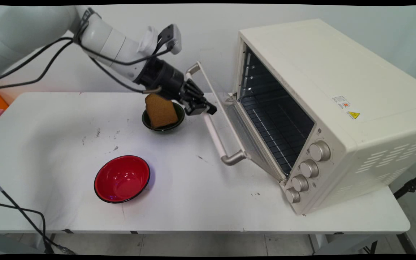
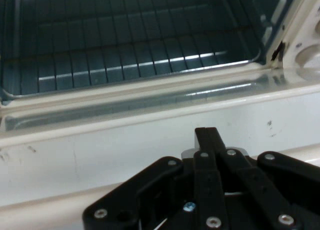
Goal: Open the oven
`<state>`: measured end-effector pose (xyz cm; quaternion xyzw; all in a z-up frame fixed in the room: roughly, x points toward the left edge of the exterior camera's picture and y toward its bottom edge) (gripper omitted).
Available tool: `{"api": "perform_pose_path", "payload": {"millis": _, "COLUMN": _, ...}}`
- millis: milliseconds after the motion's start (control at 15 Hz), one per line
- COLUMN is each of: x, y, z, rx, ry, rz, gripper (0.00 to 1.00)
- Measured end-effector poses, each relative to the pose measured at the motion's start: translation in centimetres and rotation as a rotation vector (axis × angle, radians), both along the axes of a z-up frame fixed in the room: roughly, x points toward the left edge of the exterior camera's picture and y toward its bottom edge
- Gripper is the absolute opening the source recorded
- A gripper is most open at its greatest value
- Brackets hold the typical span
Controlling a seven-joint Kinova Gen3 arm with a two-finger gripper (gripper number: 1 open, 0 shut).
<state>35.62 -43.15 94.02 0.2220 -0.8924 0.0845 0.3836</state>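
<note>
Table (image 1: 193, 202) carries everything around me, white and scuffed with a few dark marks. Biggest on it is the cream toaster oven (image 1: 338, 108) at the right, its glass door (image 1: 237, 122) dropped open toward me and tilted partway down, the wire rack (image 1: 276, 122) bare inside, four knobs (image 1: 307, 168) in a row down its front corner. Along the door's outer edge runs the long bar handle (image 1: 213, 122), a stiff, smooth rod on metal brackets that looks hard and a little slippery; I judge its middle to be the fairest place to take hold, square across the bar. My pincer (image 1: 208, 107) sits right at that handle, about halfway along, and my fingers look closed together, tips meeting, with nothing caught between them; my hand view shows the linkage folded in, facing the door glass and the rack beyond it. Nearer the front edge of the table, well apart from me, stands a red bowl (image 1: 122, 178), black-rimmed. Just behind my wrist is a small dark green bowl (image 1: 163, 119) with a slice of brown toast (image 1: 161, 110) leaning upright in it, light and crumbly by the look.
</note>
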Motion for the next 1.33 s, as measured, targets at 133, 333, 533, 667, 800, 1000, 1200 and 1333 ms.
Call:
{"api": "perform_pose_path", "payload": {"millis": 133, "x": 0.6, "y": 0.6, "z": -1.1, "rx": -0.007, "ry": -0.008, "rz": 0.001, "gripper": 0.0}}
{"api": "perform_pose_path", "payload": {"millis": 333, "x": 1.4, "y": 1.4, "z": -2.6, "rx": -0.015, "ry": -0.016, "rz": 0.008, "gripper": 0.0}}
{"api": "perform_pose_path", "payload": {"millis": 533, "x": 1.9, "y": 1.8, "z": -3.8, "rx": -0.019, "ry": -0.018, "rz": 0.015, "gripper": 0.0}}
{"api": "perform_pose_path", "payload": {"millis": 667, "x": 2.4, "y": 2.1, "z": -4.9, "rx": -0.022, "ry": -0.016, "rz": 0.022, "gripper": 0.0}}
{"api": "perform_pose_path", "payload": {"millis": 800, "x": 2.7, "y": 2.3, "z": -5.9, "rx": -0.027, "ry": -0.01, "rz": 0.023, "gripper": 0.0}}
{"api": "perform_pose_path", "payload": {"millis": 1000, "x": 3.0, "y": 2.4, "z": -7.2, "rx": -0.036, "ry": -0.002, "rz": 0.023, "gripper": 0.0}}
{"api": "perform_pose_path", "payload": {"millis": 1200, "x": 3.5, "y": 2.4, "z": -8.5, "rx": -0.045, "ry": 0.005, "rz": 0.027, "gripper": 0.0}}
{"api": "perform_pose_path", "payload": {"millis": 1333, "x": 3.9, "y": 2.5, "z": -9.3, "rx": -0.049, "ry": 0.007, "rz": 0.029, "gripper": 0.0}}
